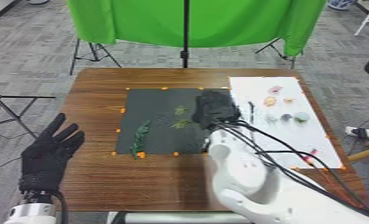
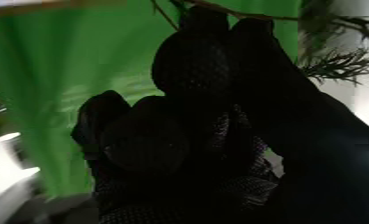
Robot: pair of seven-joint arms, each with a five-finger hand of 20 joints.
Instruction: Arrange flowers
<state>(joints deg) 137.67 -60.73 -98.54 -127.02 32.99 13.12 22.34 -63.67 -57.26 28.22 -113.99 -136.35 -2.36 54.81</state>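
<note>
A: What have you got on your left?
B: Your left hand (image 1: 45, 157) hangs at the table's (image 1: 96, 175) left side, its fingers straight and spread, holding nothing; right of it, a green sprig (image 1: 140, 137) lies lengthwise on the dark mat (image 1: 154, 100).
A: And in the middle?
B: You have yellow-green sprigs (image 1: 180, 120) held above the mat; just right of them your right hand (image 1: 218, 107) is over the mat's right part, beside the white sheet (image 1: 260, 135); in the right wrist view you have a leafy twig (image 2: 274, 18) pinched at its fingertips.
A: Your flowers?
B: On the white sheet; a pink flower (image 1: 275, 90) at the far end, orange flowers (image 1: 270, 101) nearer you, then pale flowers (image 1: 301, 117); green cloth (image 1: 243, 25) hangs beyond your table.
</note>
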